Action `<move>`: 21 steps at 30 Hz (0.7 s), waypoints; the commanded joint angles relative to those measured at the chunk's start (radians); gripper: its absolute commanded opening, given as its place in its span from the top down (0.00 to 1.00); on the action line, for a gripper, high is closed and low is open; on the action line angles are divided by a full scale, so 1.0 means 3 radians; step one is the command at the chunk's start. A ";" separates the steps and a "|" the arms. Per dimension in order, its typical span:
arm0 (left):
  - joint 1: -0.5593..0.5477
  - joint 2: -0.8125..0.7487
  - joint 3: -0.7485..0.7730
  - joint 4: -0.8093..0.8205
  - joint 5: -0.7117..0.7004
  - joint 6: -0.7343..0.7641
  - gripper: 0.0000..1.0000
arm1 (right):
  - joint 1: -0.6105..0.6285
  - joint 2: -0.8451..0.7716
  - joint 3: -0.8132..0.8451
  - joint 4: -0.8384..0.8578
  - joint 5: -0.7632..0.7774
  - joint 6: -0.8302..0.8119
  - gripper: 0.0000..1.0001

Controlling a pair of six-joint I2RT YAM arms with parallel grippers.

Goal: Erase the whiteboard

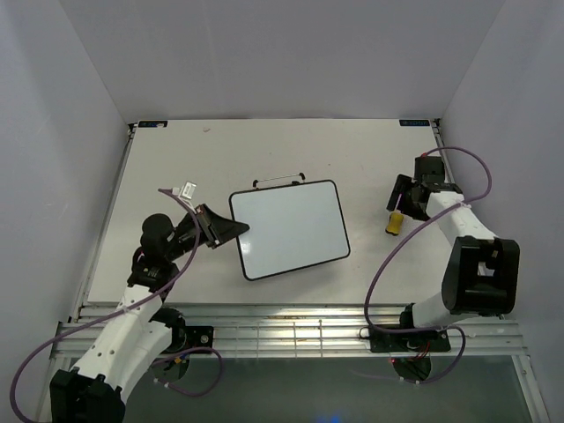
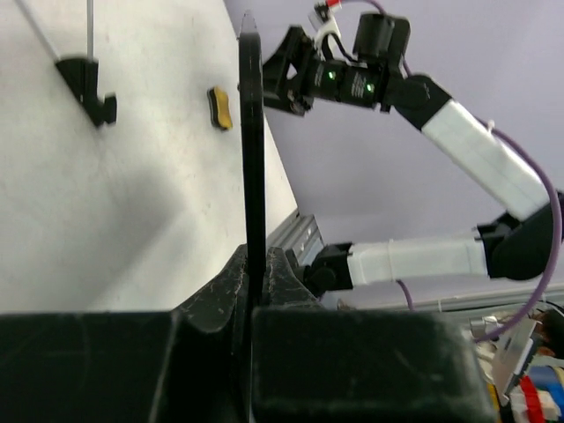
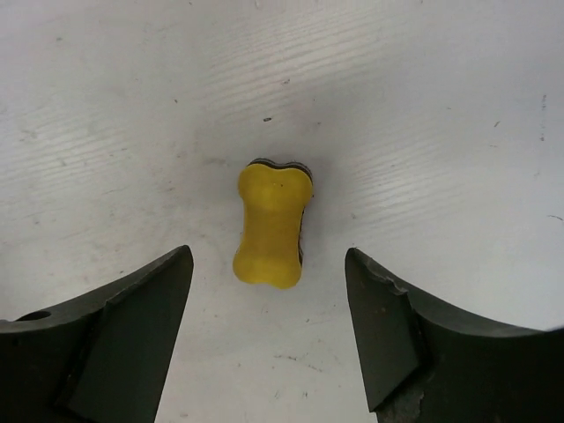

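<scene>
Item, whiteboard (image 1: 291, 231): at the middle of the table (image 1: 176, 167), face blank white in my overhead view with no writing I can make out, one edge clamped between the fingers of my left gripper (image 1: 234, 227). Item, yellow eraser (image 1: 395, 224): loose on the table toward its right edge, my right gripper (image 1: 402, 206) poised over it, fingers spread to either side and gripping nothing. Status, my judgement: wiping looks done or nearly so; I cannot tell whether the eraser is wanted again.
</scene>
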 commanded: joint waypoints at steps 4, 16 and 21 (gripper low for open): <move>-0.0008 0.0561 0.0520 0.1359 -0.0231 0.0130 1.00 | -0.0027 -0.0773 0.0007 -0.0227 -0.0353 -0.0020 0.24; 0.0227 0.2441 0.1207 0.3256 0.0336 0.0622 1.00 | -0.0016 -0.2292 -0.0546 -0.0283 -0.1326 -0.0051 0.10; 0.0488 0.3220 0.1472 0.4734 0.0903 -0.0156 1.00 | -0.0006 -0.2441 -0.0576 -0.0324 -0.1592 -0.0056 0.10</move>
